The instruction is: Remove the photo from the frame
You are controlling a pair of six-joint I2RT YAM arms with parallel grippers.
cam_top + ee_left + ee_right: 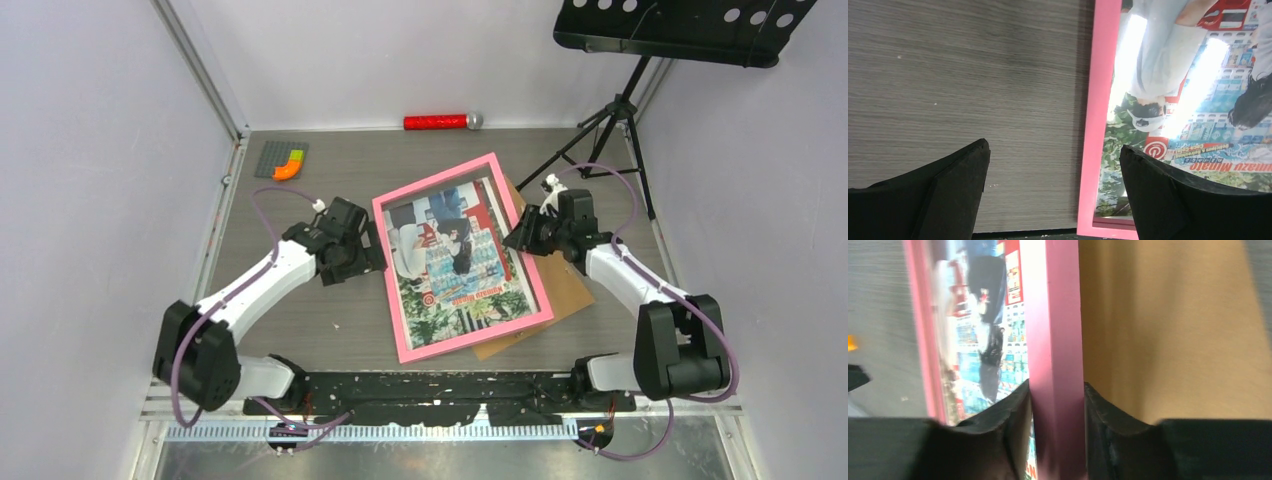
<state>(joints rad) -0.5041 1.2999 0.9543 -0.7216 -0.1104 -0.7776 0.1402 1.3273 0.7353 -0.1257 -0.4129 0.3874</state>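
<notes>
The pink frame (pixel 392 268) lies tilted at the table's middle. The colourful photo (pixel 455 262) shows inside it, with people, green foliage, white and red patches. My right gripper (pixel 518 236) is shut on the frame's right rail (pixel 1055 355), one finger on each side of it. My left gripper (pixel 378 258) is open and empty, straddling the frame's left rail (pixel 1094 125). Its right finger (pixel 1168 195) hangs over the photo (pixel 1188 100), its left finger (pixel 948 192) over bare table.
A plain brown backing board (pixel 560 285) lies under the frame's right side and also shows in the right wrist view (pixel 1173 330). A red cylinder (pixel 440 121) lies at the back. A grey plate with coloured bricks (pixel 283 160) sits back left. A music stand's tripod (pixel 600 130) stands back right.
</notes>
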